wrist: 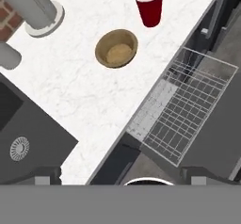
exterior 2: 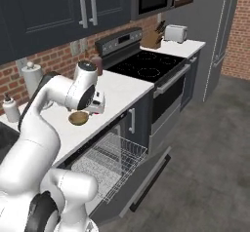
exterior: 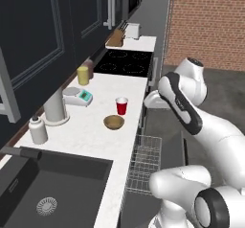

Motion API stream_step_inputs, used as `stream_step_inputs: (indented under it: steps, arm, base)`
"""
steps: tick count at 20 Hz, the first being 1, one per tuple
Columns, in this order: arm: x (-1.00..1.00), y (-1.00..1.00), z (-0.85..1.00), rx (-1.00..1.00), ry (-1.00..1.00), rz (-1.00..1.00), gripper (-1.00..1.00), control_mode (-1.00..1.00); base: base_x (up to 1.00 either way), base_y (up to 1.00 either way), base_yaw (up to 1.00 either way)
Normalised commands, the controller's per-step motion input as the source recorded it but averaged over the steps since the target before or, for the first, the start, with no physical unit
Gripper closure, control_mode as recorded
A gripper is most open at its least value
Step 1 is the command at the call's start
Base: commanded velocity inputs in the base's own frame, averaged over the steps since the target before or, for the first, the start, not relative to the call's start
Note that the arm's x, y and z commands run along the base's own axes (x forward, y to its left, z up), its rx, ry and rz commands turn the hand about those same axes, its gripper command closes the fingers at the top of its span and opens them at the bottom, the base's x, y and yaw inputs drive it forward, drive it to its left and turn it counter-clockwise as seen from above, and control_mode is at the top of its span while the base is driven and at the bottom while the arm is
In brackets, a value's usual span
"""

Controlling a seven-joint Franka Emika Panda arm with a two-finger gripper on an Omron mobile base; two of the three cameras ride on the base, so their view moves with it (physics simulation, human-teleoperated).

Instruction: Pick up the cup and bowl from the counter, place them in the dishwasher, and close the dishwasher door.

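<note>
Nothing loaded yet — cup (exterior: 122, 106) and bowl (exterior: 114, 122) on counter (exterior: 86, 141); rack (wrist: 183, 105) out, door (exterior 2: 146, 177) down; gripper open and empty — both picks and closing left.

A home kitchen: white counter (exterior: 91, 141) with black sink (exterior: 52, 193), cooktop (exterior: 124, 62), toaster (exterior 2: 176, 32), open dishwasher (exterior 2: 114, 160).
</note>
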Motion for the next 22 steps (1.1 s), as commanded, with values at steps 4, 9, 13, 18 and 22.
stream_step_inputs:
  steps: [4, 9, 13, 18, 22]
  arm:
    - [1.00, 0.03, -0.17, 0.06, 0.00, -0.06, -1.00, -1.00]
    - [0.94, 0.00, -0.14, 0.13, 0.00, -0.20, -1.00, -1.00]
    - [0.90, 0.11, -0.13, 0.03, 0.00, -0.32, -1.00, -1.00]
    - [0.75, 0.19, -0.24, 0.00, 0.00, -0.35, -1.00, -1.00]
    - [0.54, 0.07, -0.33, 0.05, 0.00, -0.31, -1.00, -1.00]
  base:
    - [0.00, 0.00, 0.00]
    - [0.00, 0.00, 0.00]
    - [0.00, 0.00, 0.00]
    - [0.00, 0.00, 0.00]
    - [0.00, 0.00, 0.00]
